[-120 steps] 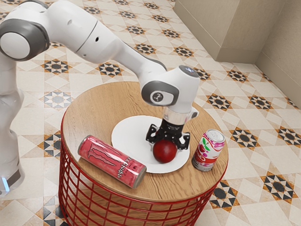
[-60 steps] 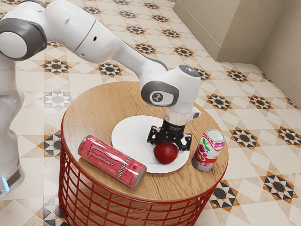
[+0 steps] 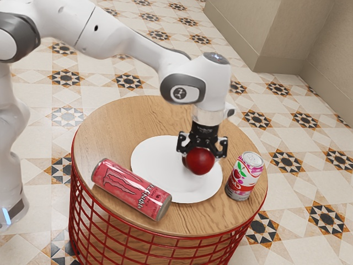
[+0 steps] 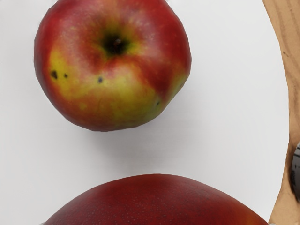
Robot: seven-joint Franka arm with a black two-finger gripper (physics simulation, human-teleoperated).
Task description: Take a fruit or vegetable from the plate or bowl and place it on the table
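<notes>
The round table [image 3: 107,130] has its broadest stretch of wood toward the exterior view's upper left. The plate [image 3: 151,161] stops short of the rim; a pink can [image 3: 131,189] lies near that edge, a white can [image 3: 245,176] stands just beside the plate. The gripper [image 3: 202,154], fingers closed, grasps the red fruit [image 3: 201,162] over the plate, near an apple [image 4: 112,75].

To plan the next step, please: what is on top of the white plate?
An apple rests on the white plate; a dark red fruit is held above it. The plate's surface directly beneath the apple is covered.
</notes>
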